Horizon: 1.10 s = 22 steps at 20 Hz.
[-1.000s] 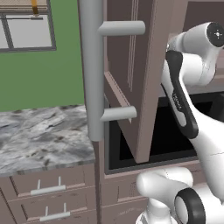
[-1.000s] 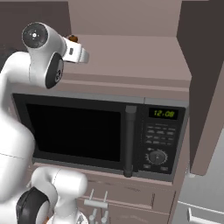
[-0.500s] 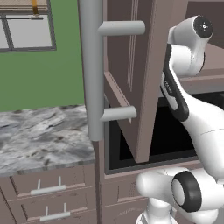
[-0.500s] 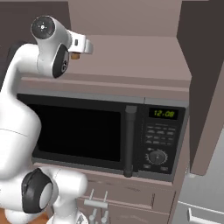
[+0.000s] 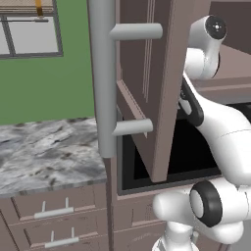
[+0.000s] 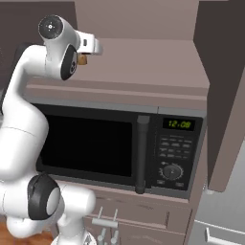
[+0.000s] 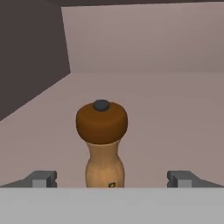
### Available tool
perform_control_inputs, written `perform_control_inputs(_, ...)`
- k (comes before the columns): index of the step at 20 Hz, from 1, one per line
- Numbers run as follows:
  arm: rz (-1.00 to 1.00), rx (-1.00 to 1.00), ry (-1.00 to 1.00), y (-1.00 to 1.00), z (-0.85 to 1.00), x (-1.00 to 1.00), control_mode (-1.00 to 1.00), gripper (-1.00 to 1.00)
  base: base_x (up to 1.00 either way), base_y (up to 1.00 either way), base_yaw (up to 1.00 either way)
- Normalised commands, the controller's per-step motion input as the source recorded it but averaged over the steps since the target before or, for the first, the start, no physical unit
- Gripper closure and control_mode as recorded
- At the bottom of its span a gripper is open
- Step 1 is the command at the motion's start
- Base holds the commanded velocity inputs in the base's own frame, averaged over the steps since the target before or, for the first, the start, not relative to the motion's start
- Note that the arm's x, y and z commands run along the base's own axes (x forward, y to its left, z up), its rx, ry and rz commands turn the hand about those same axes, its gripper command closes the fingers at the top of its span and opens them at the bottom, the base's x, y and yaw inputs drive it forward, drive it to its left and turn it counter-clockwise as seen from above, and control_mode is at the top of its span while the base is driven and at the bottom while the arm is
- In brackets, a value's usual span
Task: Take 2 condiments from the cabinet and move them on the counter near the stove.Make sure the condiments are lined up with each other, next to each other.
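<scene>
Pinkish cabinet (image 6: 143, 57) shelf above the microwave (image 6: 119, 143): a mill-shaped condiment (image 7: 102, 142) stands upright (brown knob on top), between the widely spread fingers of the gripper (image 7: 112, 179), untouched.

Condiment mill (image 7: 102, 144): a wooden mill standing upright on the floor of the cabinet (image 7: 175, 109) niche. Its rounded head is dark reddish-brown, capped by a small dark grey knob; below it a narrow neck widens into a paler tan, waisted body. A small dark mark sits low on the body's front. In the right base view a small part of the mill (image 6: 82, 59) shows as a brown patch on the shelf of the cabinet (image 6: 143, 52). The cabinet is pinkish-taupe, with a darker left side wall and a plain back wall. The tabletop (image 5: 46, 152) is grey-and-white veined marble over taupe drawers with silver bar handles.
</scene>
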Motion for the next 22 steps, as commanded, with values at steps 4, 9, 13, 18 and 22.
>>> perform_control_inputs(4, 0.0, -0.02, 0.0, 0.13, -0.09, 0.22, -1.0, -1.0, 0.0, 0.0, 0.0)
perform_control_inputs(9, 0.0, 0.0, 0.0, 0.03, -0.03, 0.2, -1.0, -1.0, 0.0, 0.0, 0.0)
perform_control_inputs(13, 0.0, 0.0, 0.0, 0.0, -0.01, 0.2, -1.0, -1.0, 0.0, 0.0, 0.0)
perform_control_inputs(18, 0.0, 0.0, 0.0, 0.0, -0.04, 0.26, -1.0, -1.0, 0.0, 0.0, 0.0)
perform_control_inputs(22, 0.0, 0.0, 0.0, 0.0, -0.01, 0.06, -1.0, 1.0, 0.0, 0.0, 0.0)
